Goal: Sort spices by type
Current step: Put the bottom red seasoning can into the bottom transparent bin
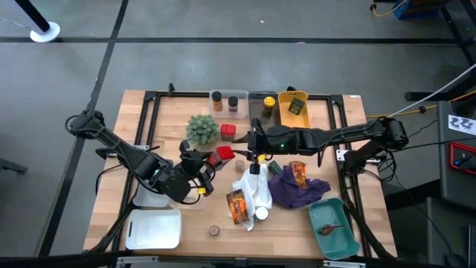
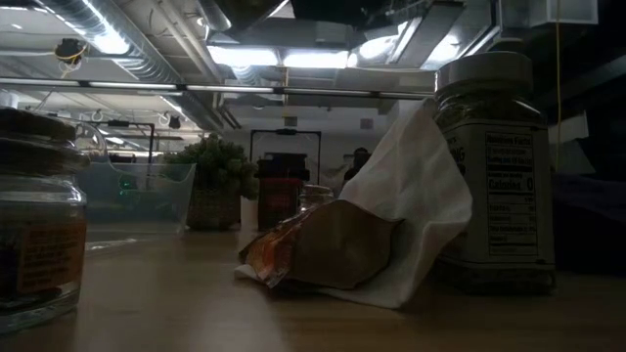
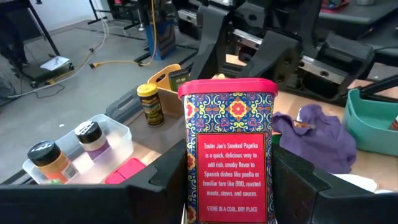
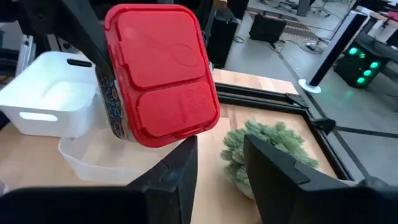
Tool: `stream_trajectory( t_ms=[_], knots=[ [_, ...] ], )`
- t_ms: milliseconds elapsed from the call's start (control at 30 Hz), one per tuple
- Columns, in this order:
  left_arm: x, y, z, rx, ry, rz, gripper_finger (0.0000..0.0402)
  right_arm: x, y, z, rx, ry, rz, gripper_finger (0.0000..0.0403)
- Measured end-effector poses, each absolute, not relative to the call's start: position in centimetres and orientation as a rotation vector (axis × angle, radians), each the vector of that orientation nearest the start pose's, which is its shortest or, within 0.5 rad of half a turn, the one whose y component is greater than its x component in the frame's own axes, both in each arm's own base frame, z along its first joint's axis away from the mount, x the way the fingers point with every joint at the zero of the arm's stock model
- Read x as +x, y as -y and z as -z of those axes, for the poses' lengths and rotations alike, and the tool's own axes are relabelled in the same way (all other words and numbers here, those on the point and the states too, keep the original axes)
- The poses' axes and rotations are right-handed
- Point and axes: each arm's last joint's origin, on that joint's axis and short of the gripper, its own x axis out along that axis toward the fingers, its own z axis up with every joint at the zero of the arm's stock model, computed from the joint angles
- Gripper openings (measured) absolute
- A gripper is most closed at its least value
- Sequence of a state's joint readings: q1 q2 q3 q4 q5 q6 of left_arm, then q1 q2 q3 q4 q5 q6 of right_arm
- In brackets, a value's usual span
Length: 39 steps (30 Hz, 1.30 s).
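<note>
Here the red tin (image 3: 228, 152) stands upright between the fingers of the left pincer (image 1: 199, 177), held over the middle-left of the table (image 1: 149, 126). Its lid is plain red; its side has a busy blue, red and yellow pattern around a red label with white print reading "Smoked Paprika". The right pincer (image 1: 249, 141) reaches in from the right, just beside the tin's lid (image 4: 161, 71), its fingers narrowly apart with nothing between them.

The table is pale wood with a black frame, on a grey floor; the low view shows ceiling lights and pipes.

A spiky green plant (image 1: 201, 129) sits just beyond the tin, with a second red tin (image 1: 227, 132) at its right. A clear bin (image 3: 81, 149) at the far edge holds two jars. A yellow bin (image 1: 293, 106) holds a dark packet, a yellow-capped jar (image 3: 150, 104) near it. Nearer lie a white cloth (image 1: 256, 190), a purple cloth (image 1: 294, 187), two orange packets (image 1: 236, 205), a teal bin (image 1: 335, 227), a white bin (image 1: 152, 231) and a brown disc (image 1: 214, 231).
</note>
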<state>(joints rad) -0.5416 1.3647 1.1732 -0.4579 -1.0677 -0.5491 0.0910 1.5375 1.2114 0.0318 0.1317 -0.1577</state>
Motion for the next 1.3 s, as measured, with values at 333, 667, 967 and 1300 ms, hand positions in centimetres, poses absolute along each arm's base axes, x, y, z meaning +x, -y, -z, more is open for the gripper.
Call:
stream_trajectory(
  t_ms=[333, 667, 967, 1300],
  knots=[
    [25.5, 12.4, -32.6, -0.063, -0.292, -0.607, 0.0164, 35.5, -2.9, -32.1, -0.138, -0.255, 0.014, 0.0131],
    [25.7, 12.4, -32.4, -0.082, -0.306, -0.589, 0.0164, 35.7, -3.0, -33.5, -0.114, -0.117, -0.014, 0.0131],
    [26.0, 11.7, -32.4, -0.089, -0.318, -0.597, 0.0164, 35.7, -3.2, -33.8, -0.103, -0.082, -0.085, 0.0131],
    [23.9, 13.6, -32.3, -0.08, -0.295, -0.599, 0.0148, 33.8, -2.9, -35.3, -0.151, -0.12, -0.011, 0.0131]
  ],
)
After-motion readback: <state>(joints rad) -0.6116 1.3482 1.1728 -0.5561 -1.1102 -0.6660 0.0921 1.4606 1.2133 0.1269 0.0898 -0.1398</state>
